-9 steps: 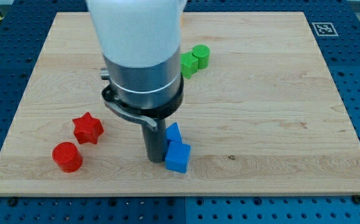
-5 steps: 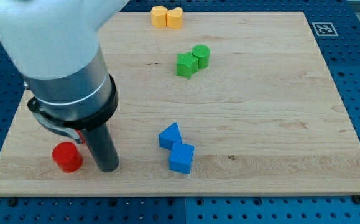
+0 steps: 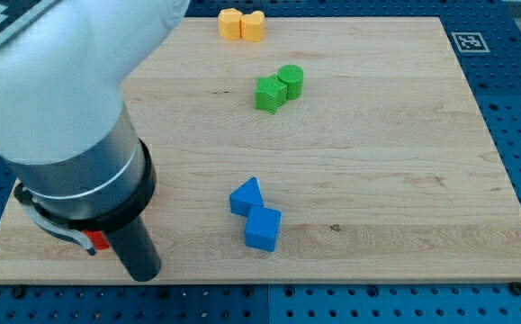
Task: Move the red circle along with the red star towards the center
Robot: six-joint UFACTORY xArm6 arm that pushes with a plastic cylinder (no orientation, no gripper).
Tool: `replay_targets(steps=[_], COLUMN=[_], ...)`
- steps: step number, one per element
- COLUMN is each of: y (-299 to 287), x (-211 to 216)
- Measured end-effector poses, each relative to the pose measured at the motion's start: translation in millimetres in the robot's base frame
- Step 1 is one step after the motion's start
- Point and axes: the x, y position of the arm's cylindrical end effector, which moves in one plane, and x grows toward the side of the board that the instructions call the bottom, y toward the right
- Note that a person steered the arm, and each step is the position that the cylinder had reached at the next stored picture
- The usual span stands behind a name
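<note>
my tip (image 3: 143, 273) sits at the board's (image 3: 377, 180) lower-left corner, jawless, a red block (image 3: 97, 239) barely showing, no red block near center yet.

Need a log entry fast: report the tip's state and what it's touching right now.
My tip: no gripper, a bare rod holding nothing, near the board's bottom-left edge. A red sliver shows just left of the rod; contact cannot be told.

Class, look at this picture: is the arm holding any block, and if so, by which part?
Nothing is held. The arm ends in a plain rod; my tip rests near the board's lower left, beside a red sliver.
</note>
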Motion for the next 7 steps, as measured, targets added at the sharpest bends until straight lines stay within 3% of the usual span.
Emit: replay_targets(steps=[2, 3, 7], y=[-74.3, -64.1, -22.5], x=[-6.6, -20.6, -145.5])
